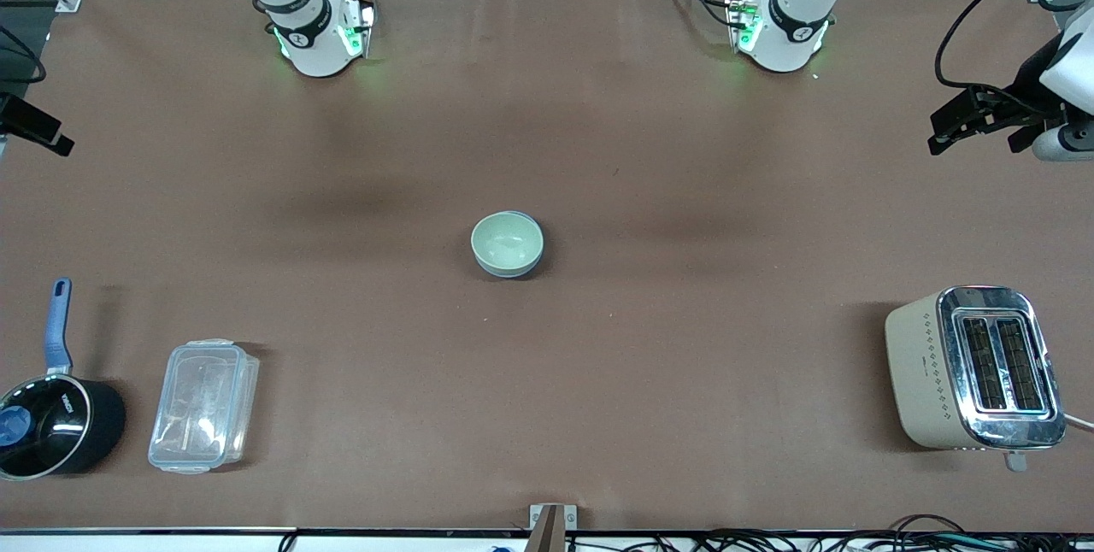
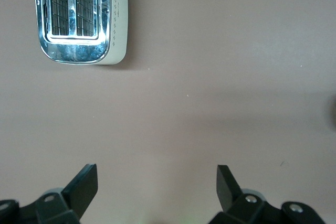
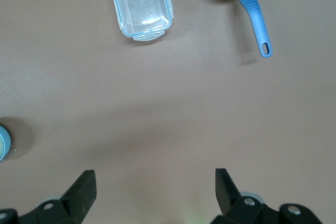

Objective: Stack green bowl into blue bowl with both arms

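The green bowl [image 1: 506,243] sits nested inside the blue bowl [image 1: 513,271] at the middle of the table; only the blue bowl's rim and lower side show around it. A sliver of the stacked bowls shows at the edge of the right wrist view [image 3: 2,141]. My left gripper [image 2: 157,179] is open and empty, high over bare table at the left arm's end [image 1: 976,142]. My right gripper [image 3: 152,182] is open and empty, high over bare table at the right arm's end.
A beige and chrome toaster [image 1: 974,368] stands near the front camera at the left arm's end. A clear plastic lidded container [image 1: 203,405] and a black saucepan with a blue handle [image 1: 51,424] sit near the front camera at the right arm's end.
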You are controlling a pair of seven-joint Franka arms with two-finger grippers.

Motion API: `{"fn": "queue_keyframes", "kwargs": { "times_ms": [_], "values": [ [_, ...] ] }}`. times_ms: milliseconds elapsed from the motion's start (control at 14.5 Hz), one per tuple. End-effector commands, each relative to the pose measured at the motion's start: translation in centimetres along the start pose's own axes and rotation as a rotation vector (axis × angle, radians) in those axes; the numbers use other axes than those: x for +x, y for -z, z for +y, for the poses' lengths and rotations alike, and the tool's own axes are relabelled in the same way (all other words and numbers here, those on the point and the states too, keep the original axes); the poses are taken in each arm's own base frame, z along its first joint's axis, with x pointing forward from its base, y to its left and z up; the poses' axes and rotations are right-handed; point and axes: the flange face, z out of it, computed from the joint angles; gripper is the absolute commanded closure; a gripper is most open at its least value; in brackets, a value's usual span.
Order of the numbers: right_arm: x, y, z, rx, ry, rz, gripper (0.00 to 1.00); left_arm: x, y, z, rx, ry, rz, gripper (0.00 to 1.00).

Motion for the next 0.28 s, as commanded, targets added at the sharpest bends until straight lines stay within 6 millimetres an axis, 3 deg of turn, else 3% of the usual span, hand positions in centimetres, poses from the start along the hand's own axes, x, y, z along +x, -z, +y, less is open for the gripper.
{"fn": "queue_keyframes", "kwargs": {
  "times_ms": [0,208],
  "values": [
    [-0.69,0.00,0.21,-0.019,0.011,0.012,0.00,-0.20,0.27,-0.04,0.000,-0.015,-0.006,0.00],
    [-0.69,0.00,0.41,-0.016,0.086,0.011,0.00,-0.11,0.03,0.55,0.001,-0.026,-0.011,0.00]
  ]
}}
